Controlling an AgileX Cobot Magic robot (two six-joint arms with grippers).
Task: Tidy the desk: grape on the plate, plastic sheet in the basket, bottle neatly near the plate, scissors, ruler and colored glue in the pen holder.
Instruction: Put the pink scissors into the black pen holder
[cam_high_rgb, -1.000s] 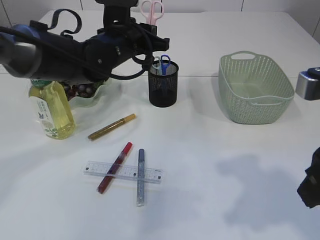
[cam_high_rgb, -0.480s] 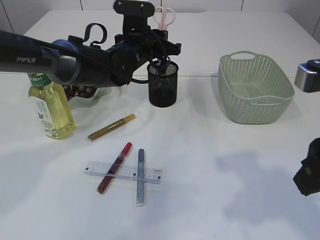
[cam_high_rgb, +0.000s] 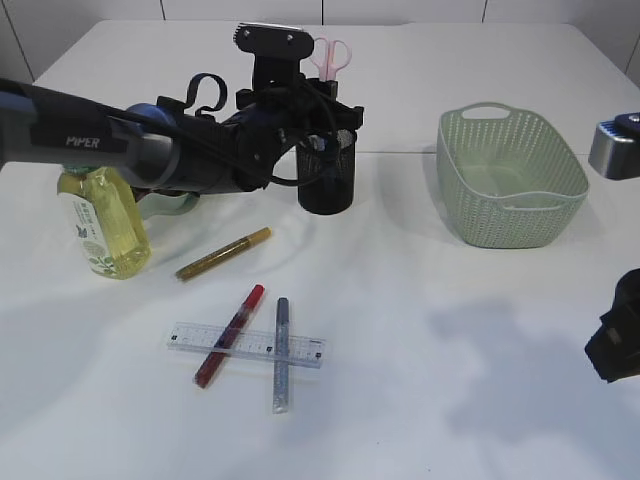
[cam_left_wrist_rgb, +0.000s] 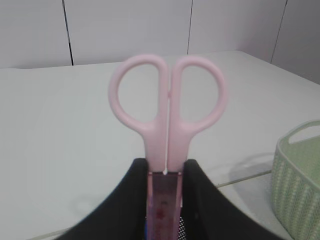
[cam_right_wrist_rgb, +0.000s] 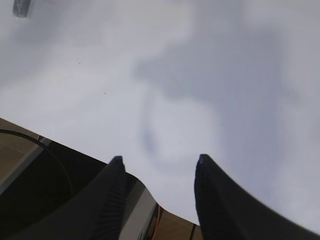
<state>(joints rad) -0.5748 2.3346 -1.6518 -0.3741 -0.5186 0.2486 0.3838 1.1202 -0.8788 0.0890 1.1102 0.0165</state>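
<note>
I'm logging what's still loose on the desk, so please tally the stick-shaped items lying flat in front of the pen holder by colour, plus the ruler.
Gold glue pen: 1
Red glue pen: 1
Silver-blue glue pen: 1
Clear ruler: 1
Total: 4

Glossy pink plastic scissors (cam_left_wrist_rgb: 167, 107), black wire-mesh pen holder (cam_high_rgb: 326, 172) (metal, seemingly), matt table (cam_high_rgb: 450, 330).
</note>
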